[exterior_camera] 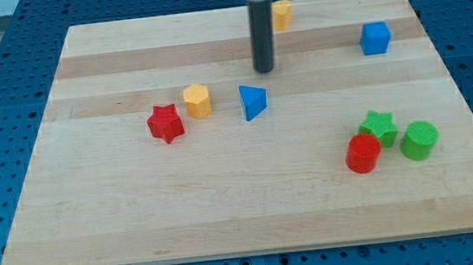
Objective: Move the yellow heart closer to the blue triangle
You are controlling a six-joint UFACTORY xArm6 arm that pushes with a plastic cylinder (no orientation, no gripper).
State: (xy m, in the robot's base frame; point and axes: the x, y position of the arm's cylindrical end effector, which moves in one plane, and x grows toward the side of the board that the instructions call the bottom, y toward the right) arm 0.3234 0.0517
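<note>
Tip (265, 69) of the rod was pictured on the board (227, 212), between the yellow heart (282, 13) and the blue triangle (253, 101). The heart lay near the view's top edge, just up and to the right of the tip; the triangle sat below the tip and slightly left. No claw was fitted, so nothing could be clenched or released, and no block was seen touched. The tip was judged to stand on the wrong side: the heart would have to be rounded and pushed down-left. A yellow hexagon (198, 100) and red star (165, 123) lay left of the triangle.
</note>
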